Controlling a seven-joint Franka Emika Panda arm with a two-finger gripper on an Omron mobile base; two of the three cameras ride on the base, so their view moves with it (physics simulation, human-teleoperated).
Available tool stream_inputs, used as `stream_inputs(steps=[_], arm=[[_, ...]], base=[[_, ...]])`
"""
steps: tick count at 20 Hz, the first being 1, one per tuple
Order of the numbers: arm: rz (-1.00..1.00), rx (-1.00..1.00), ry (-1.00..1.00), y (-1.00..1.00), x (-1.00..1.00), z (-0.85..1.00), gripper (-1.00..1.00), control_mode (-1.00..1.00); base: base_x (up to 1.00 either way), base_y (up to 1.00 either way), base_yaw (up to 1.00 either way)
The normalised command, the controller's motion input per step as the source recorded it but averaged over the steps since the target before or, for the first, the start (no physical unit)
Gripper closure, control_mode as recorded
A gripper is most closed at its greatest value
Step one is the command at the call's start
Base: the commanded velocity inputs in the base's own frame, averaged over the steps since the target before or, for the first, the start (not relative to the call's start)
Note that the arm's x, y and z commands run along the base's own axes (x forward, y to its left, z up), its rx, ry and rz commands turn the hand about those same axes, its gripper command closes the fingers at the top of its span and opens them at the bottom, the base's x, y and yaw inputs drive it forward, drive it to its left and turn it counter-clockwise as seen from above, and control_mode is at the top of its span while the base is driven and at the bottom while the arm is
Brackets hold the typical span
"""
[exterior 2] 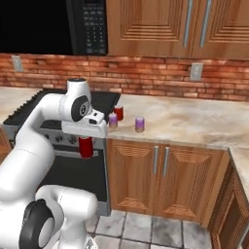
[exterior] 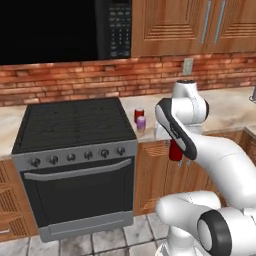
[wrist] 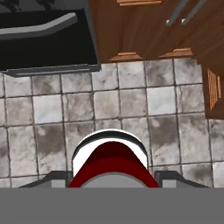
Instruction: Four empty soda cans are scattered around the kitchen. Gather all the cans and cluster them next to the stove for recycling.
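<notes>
The gripper (exterior 2: 86,142) is clamped on a red can (exterior 2: 86,147), which hangs upright below the hand, in front of the cabinets and above the tile floor (wrist: 131,100). Up behind the gripper, on the counter (exterior 2: 194,121), stand a second red can (exterior: 139,115) and two purple cans (exterior 2: 140,124), beside the stove (exterior: 75,125).

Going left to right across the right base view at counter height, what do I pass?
stove → red can held in the gripper → purple can → red can on the counter → second purple can → wall outlet
</notes>
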Motion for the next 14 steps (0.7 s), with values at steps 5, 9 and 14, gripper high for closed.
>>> stream_inputs(steps=[5,9,14], arm=[[0.00,0.00,0.00,0.00,0.00,0.00,1.00,1.00],[0.00,0.00,0.00,0.00,0.00,0.00,1.00,1.00],[0.00,0.00,0.00,0.00,0.00,0.00,1.00,1.00]], base=[[0.55,-0.45,0.15],[0.47,-0.49,0.13],[0.41,-0.27,0.11]])
